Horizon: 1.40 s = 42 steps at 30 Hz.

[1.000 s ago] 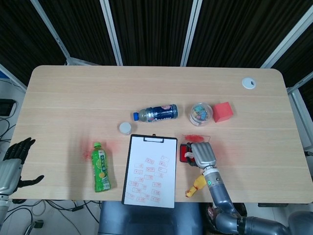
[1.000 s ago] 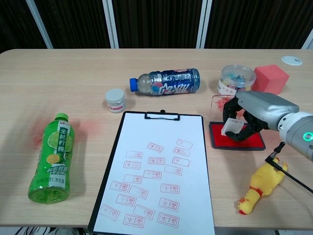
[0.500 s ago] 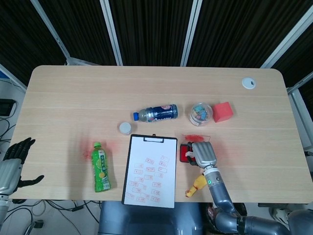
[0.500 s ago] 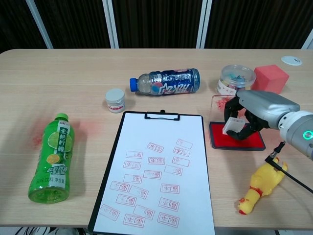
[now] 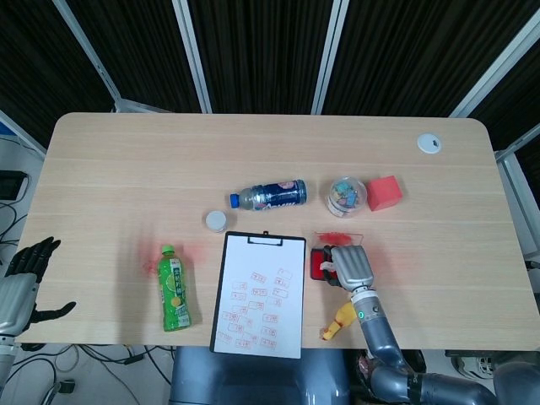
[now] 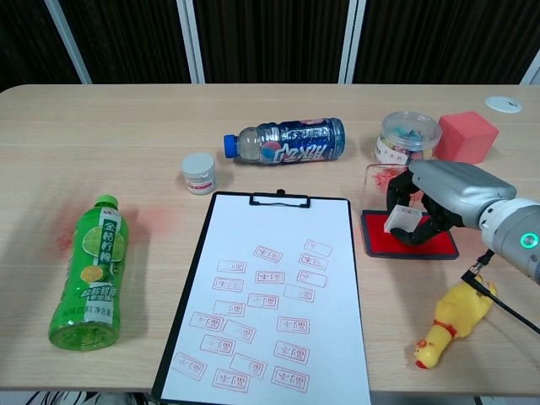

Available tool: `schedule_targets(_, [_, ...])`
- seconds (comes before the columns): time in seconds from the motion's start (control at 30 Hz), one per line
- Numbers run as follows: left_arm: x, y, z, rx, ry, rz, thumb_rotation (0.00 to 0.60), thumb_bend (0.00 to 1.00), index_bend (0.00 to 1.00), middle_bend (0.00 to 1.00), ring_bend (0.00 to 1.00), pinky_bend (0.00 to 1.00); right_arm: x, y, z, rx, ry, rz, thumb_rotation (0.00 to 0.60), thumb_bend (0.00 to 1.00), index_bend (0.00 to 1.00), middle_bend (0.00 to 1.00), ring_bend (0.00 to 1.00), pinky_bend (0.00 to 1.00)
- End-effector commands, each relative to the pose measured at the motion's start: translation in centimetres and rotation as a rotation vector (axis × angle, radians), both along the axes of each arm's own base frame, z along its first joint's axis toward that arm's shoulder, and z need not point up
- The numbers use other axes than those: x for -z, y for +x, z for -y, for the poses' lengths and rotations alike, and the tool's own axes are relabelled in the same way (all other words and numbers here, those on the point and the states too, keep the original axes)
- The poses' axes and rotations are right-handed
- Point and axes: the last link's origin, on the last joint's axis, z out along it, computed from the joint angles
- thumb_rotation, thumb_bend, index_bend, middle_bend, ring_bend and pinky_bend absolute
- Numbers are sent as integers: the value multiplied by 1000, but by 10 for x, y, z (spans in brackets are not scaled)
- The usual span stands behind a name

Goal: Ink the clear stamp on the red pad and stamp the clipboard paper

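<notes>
Over the last second the right hand (image 6: 439, 202) has shifted only slightly: it keeps the clear stamp (image 6: 400, 221) over the red pad (image 6: 408, 236), and the stamp sits marginally lower and further right than 1 second ago. Whether the stamp face touches the pad surface cannot be told. Judgement: the inking step is in hand, and the transfer to the paper is not yet begun.

Right hand: fingers (image 6: 396, 192) curled around the clear stamp, holding it above the left half of the pad. Left hand (image 5: 25, 274): at the left edge of the tabletop (image 5: 126, 169), fingers apart, holding nothing, unchanged.

The clipboard (image 6: 181, 321) lies just left of the pad, unmoved. Its white paper (image 6: 270, 253) already carries many rectangular red imprints across the lower two-thirds; the upper band is blank.

Materials and shapes:
- Stamp: small white block, glossy.
- Pad: flat red rectangle in a dark tray, with a clear lid (image 6: 378, 175) standing behind it.
- Clipboard: thin black board with a metal clip.
- Tabletop: pale wood grain, matte, with faint red smears.
- Rubber chicken (image 6: 447, 325): soft yellow toy, near the right wrist.
</notes>
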Motion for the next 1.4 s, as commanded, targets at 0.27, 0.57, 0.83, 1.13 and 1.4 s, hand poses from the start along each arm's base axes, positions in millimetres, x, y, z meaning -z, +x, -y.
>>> schedule_targets(0.27, [0, 0, 0, 0, 0, 0, 600, 7, 0, 0, 0, 0, 1, -1, -1, 5, 1, -3, 600, 647, 964, 836, 876, 885])
schedule_targets(0.57, [0, 0, 0, 0, -1, 0, 600, 8, 0, 0, 0, 0, 2, -1, -2, 6, 5, -4, 600, 647, 966, 837, 876, 885])
schedule_targets(0.83, [0, 0, 0, 0, 0, -1, 600, 8, 0, 0, 0, 0, 1, -1, -2, 8, 5, -5, 600, 646, 968, 838, 877, 885])
schedule_targets(1.13, [0, 0, 0, 0, 0, 0, 600, 8, 0, 0, 0, 0, -8, 7, 2, -16, -40, 40, 600, 646, 968, 838, 877, 885])
schedule_targets(1.4, [0, 0, 0, -6, 0, 6, 600, 7, 0, 0, 0, 0, -21, 29, 4, -68, -70, 85, 600, 646, 968, 838, 876, 884])
